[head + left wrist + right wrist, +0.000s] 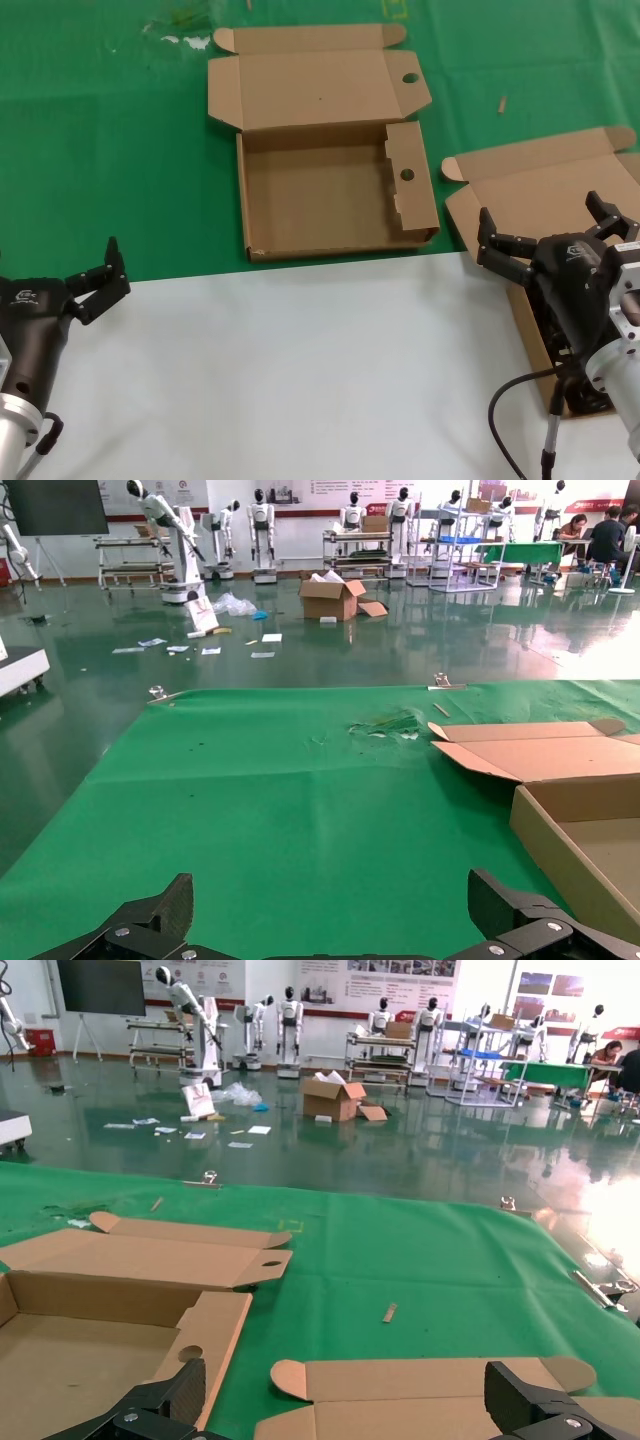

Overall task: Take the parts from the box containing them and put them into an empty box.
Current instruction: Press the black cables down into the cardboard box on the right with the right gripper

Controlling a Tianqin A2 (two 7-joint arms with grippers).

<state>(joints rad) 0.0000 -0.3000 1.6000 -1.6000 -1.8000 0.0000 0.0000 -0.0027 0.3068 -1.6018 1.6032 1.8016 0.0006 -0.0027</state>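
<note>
The empty box (330, 195) with round holes in its lid tab and side flap lies open at the middle of the green cloth; it also shows in the right wrist view (100, 1345) and the left wrist view (575, 830). The plain-lidded box (540, 185) lies open at the right, and its lid shows in the right wrist view (430, 1395). My right gripper (540, 215) hovers open over it and hides most of its inside. Only a dark bit of the black cables (580, 398) shows below the wrist. My left gripper (105, 278) is open and empty at the near left.
A green cloth (100, 150) covers the far half of the table, and a white surface (300, 370) the near half. Small scraps (185, 40) lie at the far left of the cloth, and one (502, 103) lies right of the holed lid.
</note>
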